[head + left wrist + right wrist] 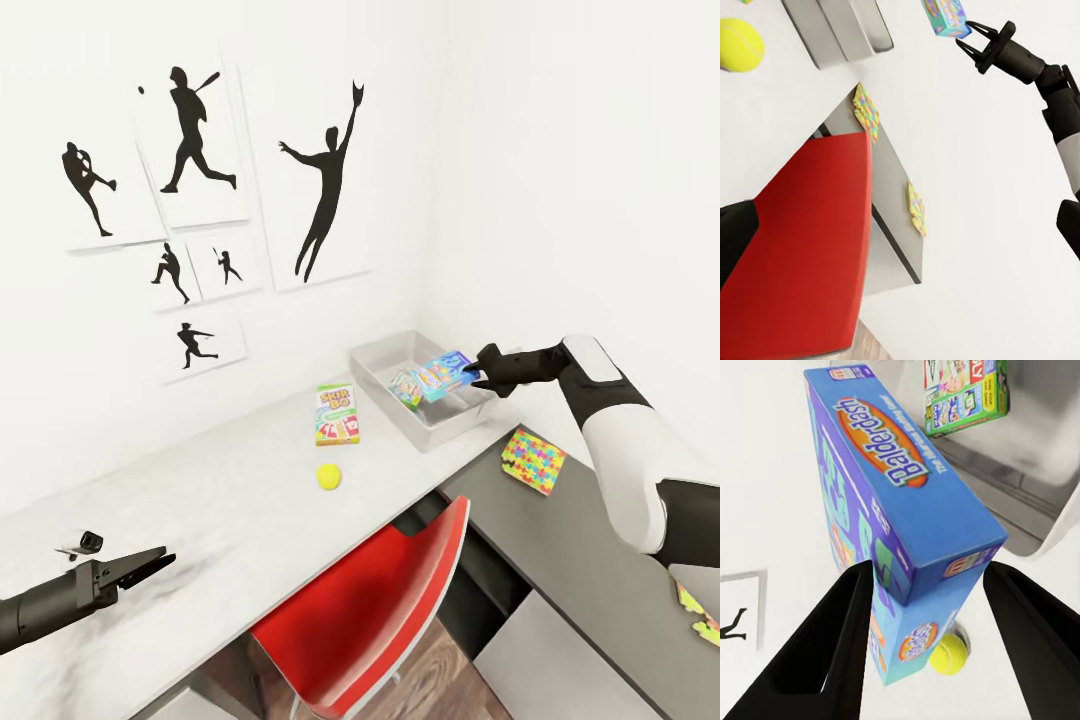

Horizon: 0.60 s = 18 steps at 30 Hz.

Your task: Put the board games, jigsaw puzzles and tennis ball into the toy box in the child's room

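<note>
Toy box, wide shallow pale grey tray with flared sides, at the far end of the long pale grey worktop against the white wall: holds one board game already, a flat box with a green-edged multicoloured cover, lying inside. Second board game, a blue rectangular box with an orange oval title panel: clamped at one end between the black fingers of the right gripper, held in the air over the tray and not yet released. Third board game, a flat box with a green, yellow and red cover: lying on the pale worktop just beside the tray, untouched. Tennis ball, yellow-green: on the pale worktop near that box, untouched. Jigsaw puzzle, a thin multicoloured square sheet: flat on the dark grey lower worktop, beyond the red chair. Second multicoloured puzzle sheet: farther along the same dark top, partly cut off by the picture edge in the head view. Left gripper: over the near part of the pale worktop, well apart from the toys, empty, with a broad gap between its fingers. Tally, as judged: one toy in, one about to go in, four left to collect.
</note>
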{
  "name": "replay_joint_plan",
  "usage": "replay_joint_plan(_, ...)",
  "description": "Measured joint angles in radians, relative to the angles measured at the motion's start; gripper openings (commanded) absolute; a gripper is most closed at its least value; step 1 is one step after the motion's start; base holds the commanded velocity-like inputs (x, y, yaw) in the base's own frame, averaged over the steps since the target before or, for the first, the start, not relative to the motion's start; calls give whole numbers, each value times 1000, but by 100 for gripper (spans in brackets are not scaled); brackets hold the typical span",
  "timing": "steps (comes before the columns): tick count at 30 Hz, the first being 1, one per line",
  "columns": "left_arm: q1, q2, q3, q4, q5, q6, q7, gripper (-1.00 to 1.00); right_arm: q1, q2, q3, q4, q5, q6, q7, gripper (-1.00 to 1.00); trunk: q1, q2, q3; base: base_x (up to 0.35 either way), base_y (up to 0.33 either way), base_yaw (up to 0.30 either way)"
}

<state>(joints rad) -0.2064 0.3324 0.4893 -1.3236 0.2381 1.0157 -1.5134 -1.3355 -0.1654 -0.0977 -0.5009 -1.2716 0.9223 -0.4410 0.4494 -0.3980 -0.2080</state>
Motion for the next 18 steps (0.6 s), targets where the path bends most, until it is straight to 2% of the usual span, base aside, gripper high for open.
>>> replay_joint_plan(18,0,0,0,0,0,0,0,100,-7,1,0,4,0,2,0,-100,0,0,0,49,0,0)
